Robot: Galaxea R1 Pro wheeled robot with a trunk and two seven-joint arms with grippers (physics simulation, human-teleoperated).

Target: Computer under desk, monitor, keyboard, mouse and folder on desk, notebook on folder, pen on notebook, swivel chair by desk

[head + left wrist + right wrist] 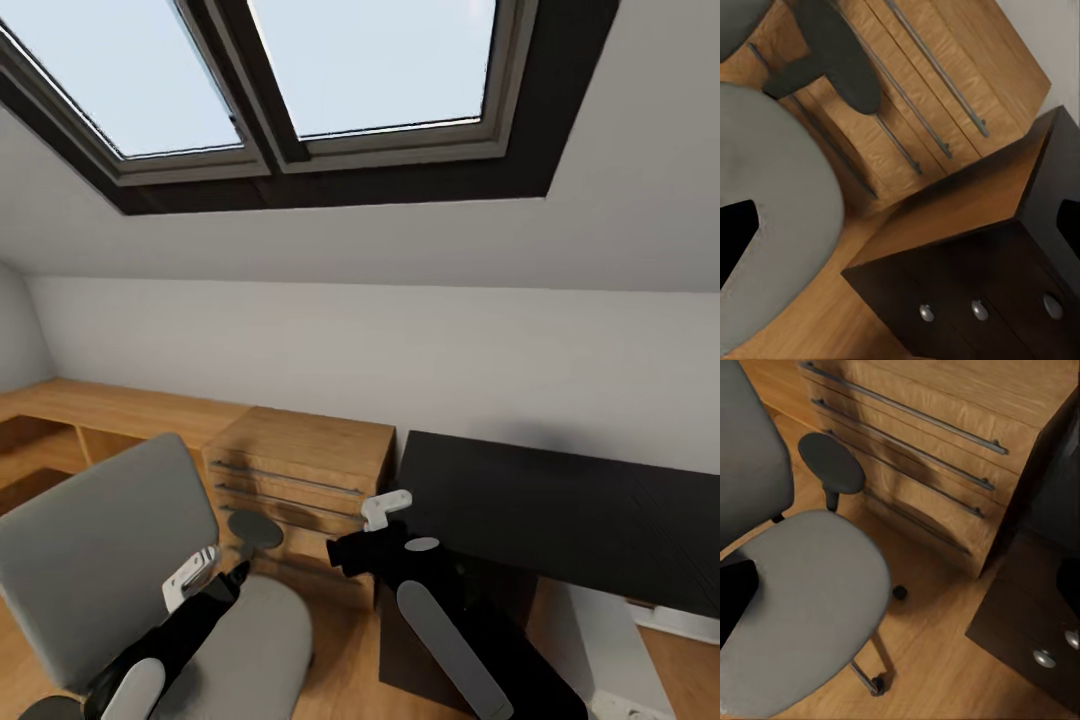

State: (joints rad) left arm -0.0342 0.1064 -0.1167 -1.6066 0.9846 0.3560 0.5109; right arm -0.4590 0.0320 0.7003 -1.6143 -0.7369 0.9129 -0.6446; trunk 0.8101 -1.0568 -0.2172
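Seen from the head camera beneath two sloped skylight windows (300, 80): grey padded swivel chair with black armrests (110, 570) at lower left on the light-wood floor (345, 660), seat bare of any folder, one round armrest pad close in front of the light-wood drawer unit with long metal bar handles (295, 480). Just right of that unit, touching or nearly so, the glossy black-topped desk (560, 510), its visible surface bare, a white leg below at far right. Further left, a low light-wood shelf (90, 410) along the white wall.

Left gripper (205, 585) at the end of a black arm, poised over the chair seat beside the backrest; black fingers (188, 580) visible, degree of opening impossible to tell, nothing seen in its hold. Right gripper (375, 520) raised in front of the desk's near corner by the drawer unit; black fingers (385, 505) showing, opening likewise impossible to tell, nothing seen held.

From the wrist cameras: chair seat (802, 600), castors on the floor, drawer fronts (922, 97), and a dark wooden cabinet with three round metal knobs (979, 300) under the desk's edge.
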